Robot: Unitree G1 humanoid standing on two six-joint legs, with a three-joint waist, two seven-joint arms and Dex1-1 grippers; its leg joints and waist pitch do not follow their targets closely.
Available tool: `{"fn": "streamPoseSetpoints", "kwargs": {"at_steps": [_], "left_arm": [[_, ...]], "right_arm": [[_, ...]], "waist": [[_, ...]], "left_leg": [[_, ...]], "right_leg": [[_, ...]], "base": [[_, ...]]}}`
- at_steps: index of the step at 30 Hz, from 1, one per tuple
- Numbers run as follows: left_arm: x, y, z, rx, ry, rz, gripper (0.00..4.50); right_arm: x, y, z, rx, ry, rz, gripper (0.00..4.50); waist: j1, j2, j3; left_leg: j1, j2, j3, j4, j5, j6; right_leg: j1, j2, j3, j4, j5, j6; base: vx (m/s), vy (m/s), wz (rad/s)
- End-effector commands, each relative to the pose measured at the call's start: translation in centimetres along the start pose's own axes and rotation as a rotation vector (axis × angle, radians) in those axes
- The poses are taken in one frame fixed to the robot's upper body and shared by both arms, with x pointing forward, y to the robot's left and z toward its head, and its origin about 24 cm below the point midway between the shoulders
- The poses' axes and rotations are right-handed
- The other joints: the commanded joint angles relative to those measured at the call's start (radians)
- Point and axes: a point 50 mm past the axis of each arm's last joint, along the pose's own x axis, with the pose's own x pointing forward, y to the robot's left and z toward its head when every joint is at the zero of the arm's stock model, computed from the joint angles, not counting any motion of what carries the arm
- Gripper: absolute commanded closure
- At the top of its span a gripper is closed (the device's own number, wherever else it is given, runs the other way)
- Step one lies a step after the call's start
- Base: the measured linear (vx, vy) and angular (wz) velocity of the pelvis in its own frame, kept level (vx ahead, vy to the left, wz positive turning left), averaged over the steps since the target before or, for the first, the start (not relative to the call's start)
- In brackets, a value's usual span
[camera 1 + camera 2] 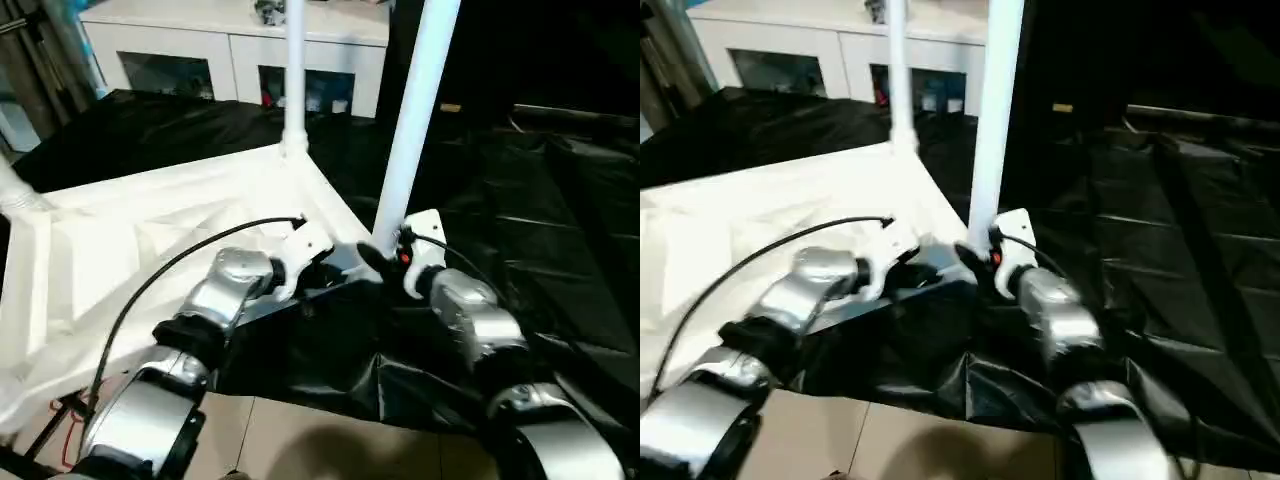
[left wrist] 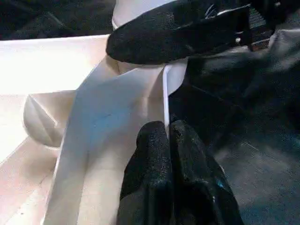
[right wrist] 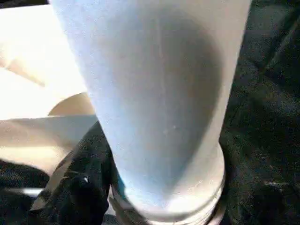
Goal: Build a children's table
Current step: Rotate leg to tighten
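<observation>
Table leg [image 1: 412, 120] stands gripped in right claw [image 1: 385, 258].

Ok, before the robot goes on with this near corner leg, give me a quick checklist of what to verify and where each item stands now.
1. Tabletop lies underside up on the black sheet: ok.
2. Far leg stands upright in its corner socket: ok.
3. Near leg stands at the near corner, leaning slightly: ok.
4. Near leg fully seated in its socket: cannot tell, the joint is hidden.
5. Right end effector closed around the near leg's base: ok, a finger wraps it.
6. Left end effector shut, fingertips at the tabletop's corner edge: ok.
</observation>
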Motion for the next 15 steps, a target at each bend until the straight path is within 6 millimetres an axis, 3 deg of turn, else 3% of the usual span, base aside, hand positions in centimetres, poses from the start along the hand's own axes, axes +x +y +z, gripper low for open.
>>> {"fn": "streamPoseSetpoints", "kwargs": {"at_steps": [1, 10, 15], "left_arm": [[1.5, -1.2, 2.5, 0.049, -0.082, -0.066, 4.50], [0.7, -1.6, 1.8, 0.068, -0.108, -0.155, 4.50], [-0.6, -1.5, 0.9, 0.083, -0.097, -0.219, 4.50]], "right_arm": [[0.6, 2.0, -2.3, 0.038, 0.103, 0.058, 1.06], [0.4, 2.2, -1.7, -0.004, 0.069, 0.178, 0.44], [-1.1, 0.9, -1.2, -0.045, 0.059, 0.312, 0.04]], "waist": [[-0.001, -0.001, -0.061], [0.004, -0.004, -0.063], [0.007, -0.005, -0.061]], "left_leg": [[0.010, 0.030, -0.019, -0.069, -0.246, 0.030], [0.008, 0.033, -0.018, -0.067, -0.225, 0.050], [0.007, 0.034, -0.016, -0.067, -0.217, 0.070]], "right_leg": [[0.044, -0.067, 0.056, -0.090, -0.274, -0.189], [0.049, -0.070, 0.058, -0.082, -0.214, -0.214], [0.051, -0.068, 0.057, -0.080, -0.196, -0.222]], "base": [[0.000, 0.000, 0.00], [0.000, 0.000, 0.00], [0.000, 0.000, 0.00]]}}
